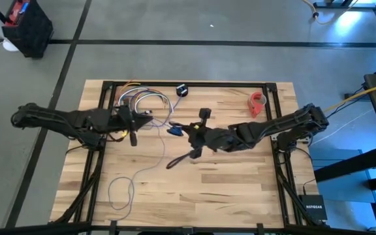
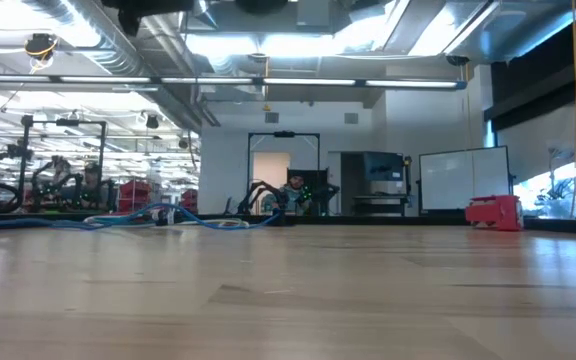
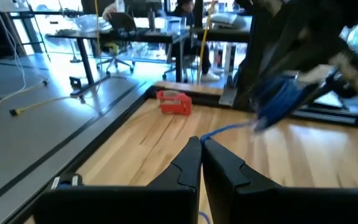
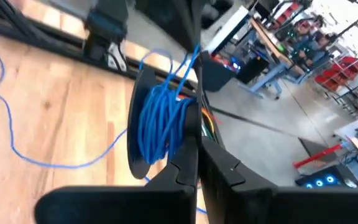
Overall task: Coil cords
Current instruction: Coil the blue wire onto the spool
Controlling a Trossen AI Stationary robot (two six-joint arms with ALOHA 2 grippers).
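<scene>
Although most of the cord (image 1: pixel 132 186) lies slack on the bench (image 1: pixel 240 189), it looks thin, light and very limp, so I judge it will sag, snag and slip off a loose hold instead of keeping any shape.

At the left, the left gripper (image 1: pixel 133 138) hovers beside the bundle of multicoloured wires (image 1: pixel 142 101), its fingers (image 3: pixel 188 165) pressed together with the blue cord between them. From there the loose part of the cord runs in open loops toward the near left of the bench.

Toward the middle, the cord is already wound in blue turns around a black disc (image 4: pixel 146 124), held up just ahead of the right gripper (image 1: pixel 194 151). Its fingers (image 4: pixel 194 165) are closed; whether they pinch the disc's edge I cannot tell. The disc is the stiff part and the sensible place to take hold, while the free strand wants light, steady tension near the spool.

Further right, a red tape holder (image 1: pixel 258 103) sits well apart.
</scene>
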